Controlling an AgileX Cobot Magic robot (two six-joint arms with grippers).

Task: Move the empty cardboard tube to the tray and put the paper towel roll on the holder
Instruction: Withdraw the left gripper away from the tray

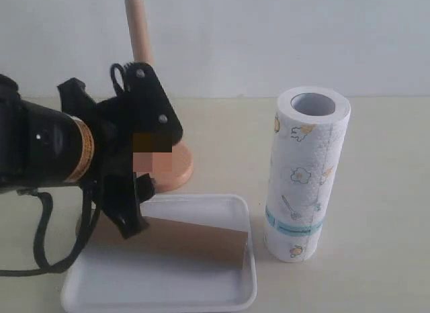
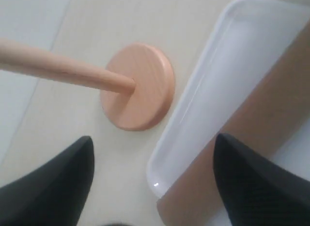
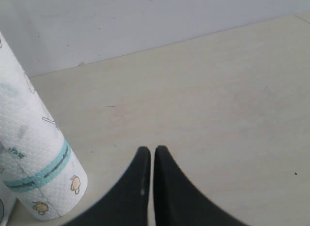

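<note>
The empty cardboard tube (image 1: 195, 238) lies flat in the white tray (image 1: 154, 289), one end sticking over the tray's rim in the left wrist view. My left gripper (image 1: 138, 205) is moving part open well above the tray, its fingers spread wide of the tube (image 2: 271, 100) and tray (image 2: 232, 56). Behind it stands the holder (image 1: 139, 31), its bare dowel rising from the round base (image 2: 145, 90). The paper towel roll (image 1: 306, 172) stands upright right of the tray. My right gripper (image 3: 149, 149) is shut on nothing, beside the roll (image 3: 34, 153); it is out of the exterior view.
The left arm's black body and its looping cable (image 1: 40, 252) fill the left side, in front of the holder's base. A pale wall (image 1: 269, 37) closes off the table's back edge. The beige tabletop (image 3: 218, 100) spreads beyond the right gripper.
</note>
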